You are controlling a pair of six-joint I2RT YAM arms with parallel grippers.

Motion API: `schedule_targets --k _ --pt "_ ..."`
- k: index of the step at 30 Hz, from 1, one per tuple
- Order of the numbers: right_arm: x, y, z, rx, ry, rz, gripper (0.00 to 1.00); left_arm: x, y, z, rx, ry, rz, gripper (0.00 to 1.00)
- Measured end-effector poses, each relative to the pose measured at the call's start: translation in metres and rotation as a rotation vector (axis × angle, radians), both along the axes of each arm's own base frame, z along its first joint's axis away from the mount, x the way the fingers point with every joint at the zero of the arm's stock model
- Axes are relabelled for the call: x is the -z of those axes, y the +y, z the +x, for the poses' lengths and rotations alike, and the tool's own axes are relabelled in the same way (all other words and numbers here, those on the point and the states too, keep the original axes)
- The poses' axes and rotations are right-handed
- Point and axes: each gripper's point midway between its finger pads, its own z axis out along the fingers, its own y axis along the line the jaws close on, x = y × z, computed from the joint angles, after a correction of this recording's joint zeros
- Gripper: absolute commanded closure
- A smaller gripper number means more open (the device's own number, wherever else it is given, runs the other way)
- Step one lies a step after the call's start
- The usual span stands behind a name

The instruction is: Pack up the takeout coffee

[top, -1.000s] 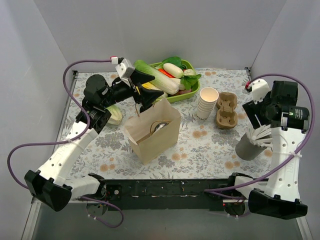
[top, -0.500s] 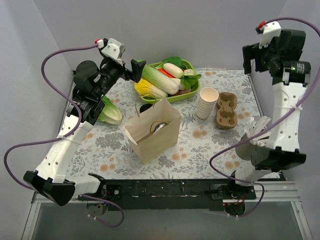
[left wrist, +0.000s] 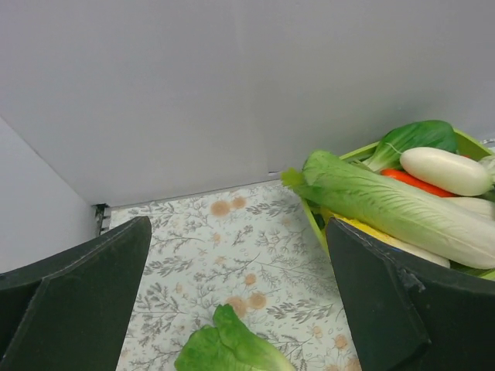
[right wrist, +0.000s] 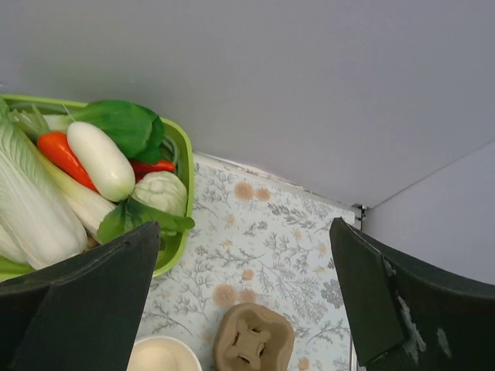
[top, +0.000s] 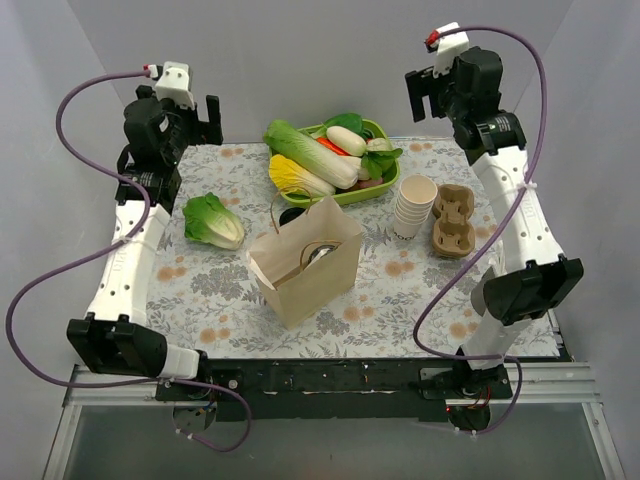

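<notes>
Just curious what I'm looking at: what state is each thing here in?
Left end effector: open, empty.
Right end effector: open, empty.
Bag: upright, open.
Cup stack: upright, lidless.
Carrier: empty.
Basket: full of vegetables.
Lettuce: lying outside basket.

Grey-and-orange floral tablecloth point(top: 400, 290); tan paper bag point(top: 315, 270); lime-green tray point(top: 380, 128); cream cup stack point(top: 414, 210); brown cup carrier point(top: 452, 220).

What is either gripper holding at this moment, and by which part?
Nothing is held. The left gripper and the right gripper both stand wide open, high in the air, with nothing between them.
</notes>
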Motion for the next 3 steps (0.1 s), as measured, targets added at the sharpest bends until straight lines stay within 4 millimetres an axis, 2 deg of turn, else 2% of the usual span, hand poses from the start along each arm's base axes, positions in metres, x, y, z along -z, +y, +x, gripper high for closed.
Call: schedule_targets --k 3 --pt "-0.017 0.003 -0.004 -0.001 -0.067 0.017 0.02 0.002 0.012 0.000 -0.024 0.008 0.000 0.02"
